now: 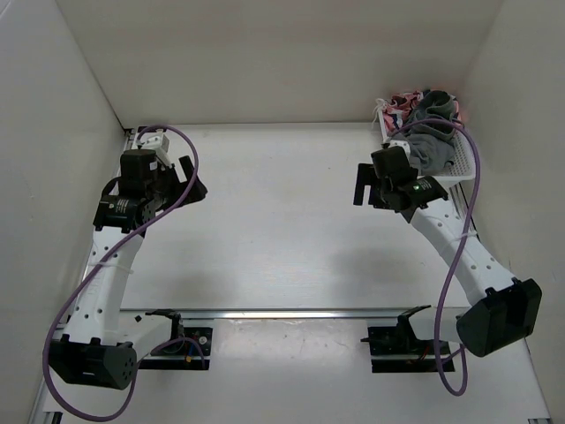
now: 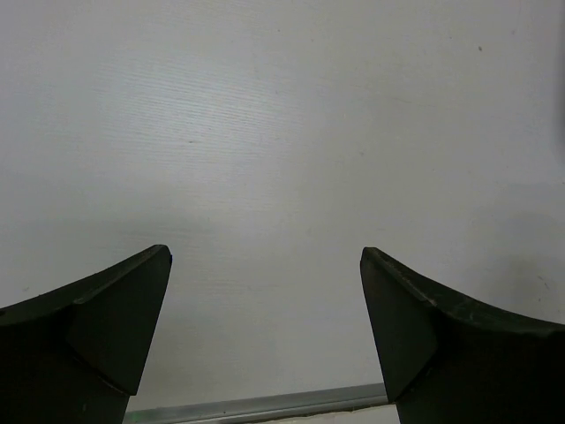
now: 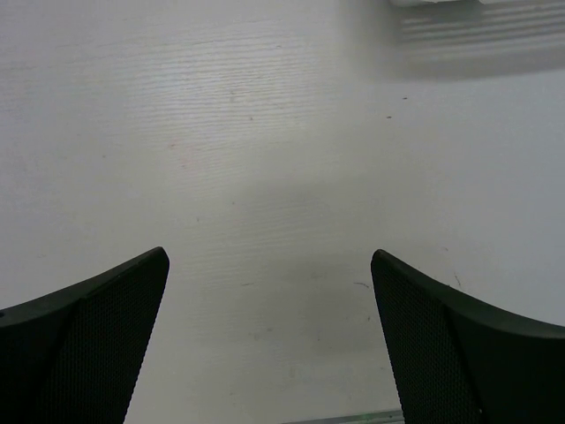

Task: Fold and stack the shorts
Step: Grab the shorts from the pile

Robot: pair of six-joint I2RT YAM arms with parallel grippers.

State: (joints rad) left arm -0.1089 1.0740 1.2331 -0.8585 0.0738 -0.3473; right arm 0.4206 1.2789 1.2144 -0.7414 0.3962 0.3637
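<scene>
Fingers [image 2: 97, 327] spread wide, empty, on left gripper [image 2: 263, 254] and right gripper [image 3: 269, 254]; shorts [image 1: 434, 146] bunched in basket [image 1: 464, 164] (long axis unreadable).

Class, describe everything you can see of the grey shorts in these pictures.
The shorts look like soft grey fabric, darker at the top, crumpled in an unfolded heap. They lie in a white perforated basket at the table's far right corner, pressed against a pink patterned garment behind them. Waistband and drawstring cannot be made out. Nothing grips them, and neither wrist view shows them.
</scene>
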